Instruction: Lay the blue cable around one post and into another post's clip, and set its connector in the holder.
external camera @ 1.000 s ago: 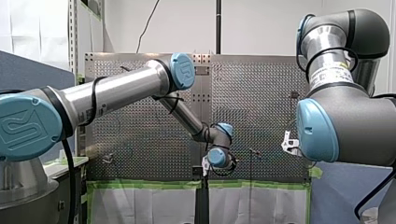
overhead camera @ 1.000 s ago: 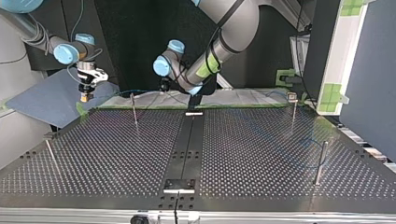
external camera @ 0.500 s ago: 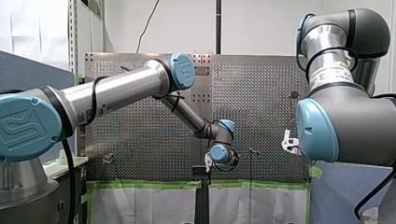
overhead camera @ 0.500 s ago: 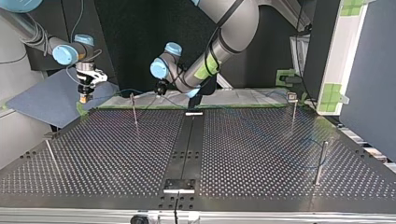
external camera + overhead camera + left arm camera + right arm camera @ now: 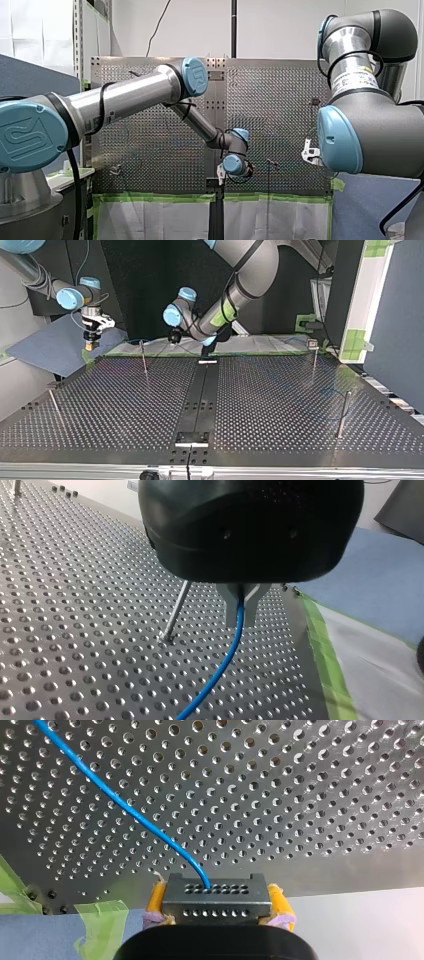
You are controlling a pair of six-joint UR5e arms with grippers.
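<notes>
Blue cable (image 5: 227, 655) seems pinched in left gripper (image 5: 241, 616), connector (image 5: 216, 892) in right gripper (image 5: 216, 902).

A perforated metal table (image 5: 280, 405) fills the lower half of the top view, with a black strip (image 5: 202, 390) running down its middle from 12 to 6 o'clock. In the front view, green tape (image 5: 160, 198) edges the table at 6 o'clock (white sheeting (image 5: 150, 220) shows just below it). A blue mat (image 5: 55, 347) lies off the table at the top view's 10 o'clock.
</notes>
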